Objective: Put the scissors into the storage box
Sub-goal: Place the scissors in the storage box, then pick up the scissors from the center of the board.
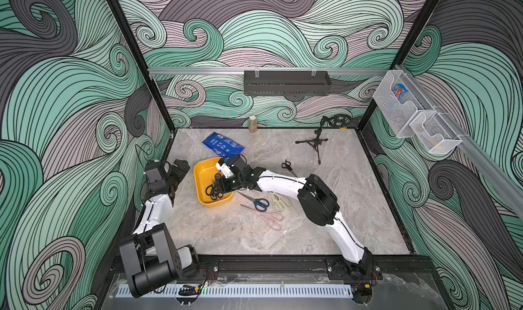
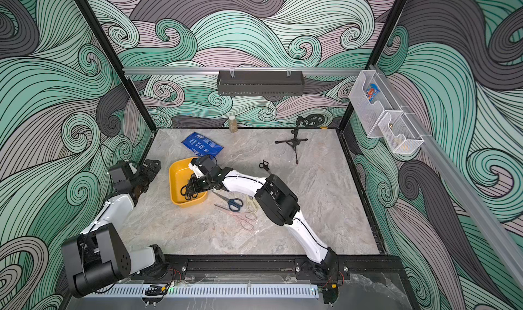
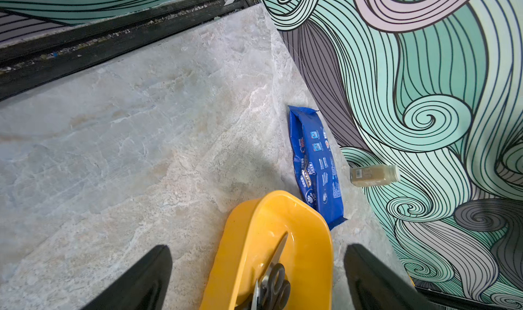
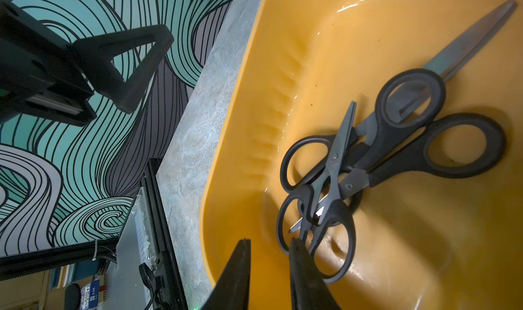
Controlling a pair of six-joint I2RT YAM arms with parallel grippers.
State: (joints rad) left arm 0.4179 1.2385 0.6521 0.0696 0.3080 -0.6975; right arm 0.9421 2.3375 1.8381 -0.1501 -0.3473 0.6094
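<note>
Right pincer (image 4: 270,240) is over the yellow storage box (image 1: 203,178), open just a little, with nothing between its tips.
A pile of black scissors (image 4: 418,141) lies inside the box, right next to the tips of that pincer. Just beside the box on the tabletop (image 1: 226,237) lie the blue scissors (image 1: 260,204), the cream scissors (image 1: 280,203) and the pink scissors (image 1: 266,215). The small black scissors (image 1: 286,165) lie well apart from the box. The left pincer (image 1: 181,167) hangs near the box on its other side, wide open and empty.
</note>
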